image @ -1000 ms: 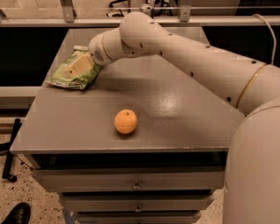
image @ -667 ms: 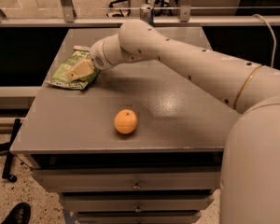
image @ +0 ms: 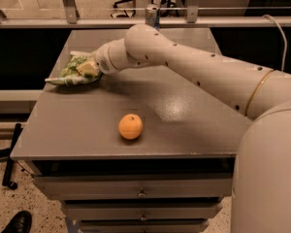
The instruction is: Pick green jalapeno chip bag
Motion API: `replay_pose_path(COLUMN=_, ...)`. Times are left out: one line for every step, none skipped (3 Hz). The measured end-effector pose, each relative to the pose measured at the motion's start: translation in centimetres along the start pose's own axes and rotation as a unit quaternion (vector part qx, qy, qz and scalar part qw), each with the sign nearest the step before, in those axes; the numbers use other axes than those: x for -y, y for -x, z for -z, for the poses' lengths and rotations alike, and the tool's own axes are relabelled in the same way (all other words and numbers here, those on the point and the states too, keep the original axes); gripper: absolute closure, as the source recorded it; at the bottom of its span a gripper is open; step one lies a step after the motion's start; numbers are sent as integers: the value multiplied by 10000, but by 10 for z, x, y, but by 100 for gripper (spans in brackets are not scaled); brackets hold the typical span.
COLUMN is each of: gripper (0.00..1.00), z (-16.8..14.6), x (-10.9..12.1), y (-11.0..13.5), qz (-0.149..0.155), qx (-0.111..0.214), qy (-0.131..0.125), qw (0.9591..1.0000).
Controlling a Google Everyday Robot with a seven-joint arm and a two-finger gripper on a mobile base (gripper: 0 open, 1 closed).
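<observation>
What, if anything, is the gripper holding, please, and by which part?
Cannot be told: the gripper is on the green jalapeno chip bag, at its right end.

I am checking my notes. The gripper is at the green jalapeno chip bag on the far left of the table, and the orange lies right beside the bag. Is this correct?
Not quite. The camera view shows the orange apart from the green jalapeno chip bag, near the front edge of the table. The gripper is at the bag, far left.

The one camera looks down from above the near edge of the tabletop, facing its far edge, fairly close; the gripper sits near the far left corner.
</observation>
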State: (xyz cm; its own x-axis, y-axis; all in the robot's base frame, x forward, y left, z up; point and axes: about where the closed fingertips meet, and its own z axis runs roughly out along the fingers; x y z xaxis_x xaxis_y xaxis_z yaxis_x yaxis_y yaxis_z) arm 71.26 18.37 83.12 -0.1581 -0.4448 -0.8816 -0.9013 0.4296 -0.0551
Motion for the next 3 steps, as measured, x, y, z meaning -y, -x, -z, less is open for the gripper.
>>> replay_pose_path(gripper=85, z=2, x=2, y=3, qz=35, qx=49, qy=-41, qw=10000)
replay_pose_path(gripper=100, z=5, x=3, y=8, qz=67, qx=104, qy=-71, qw=9999)
replay_pose_path(gripper=100, z=22, x=10, y=28, qz=171, qx=327, qy=-82, qw=9993)
